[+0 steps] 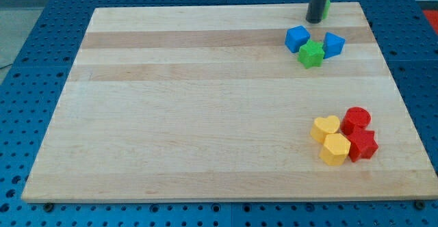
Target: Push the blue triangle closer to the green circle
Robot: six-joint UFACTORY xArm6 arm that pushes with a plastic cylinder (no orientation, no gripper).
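Pale wooden board on blue perforated table. No claw: bare rod, holding nothing, my tip at view's top right, touching green circle, mostly hidden behind rod. Blue triangle below, beside green star and blue cube. Yellow and red blocks cluster lower right.

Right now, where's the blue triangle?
The blue triangle is near the board's top right corner, touching the green star on that block's right. My tip is above it, by the green circle.
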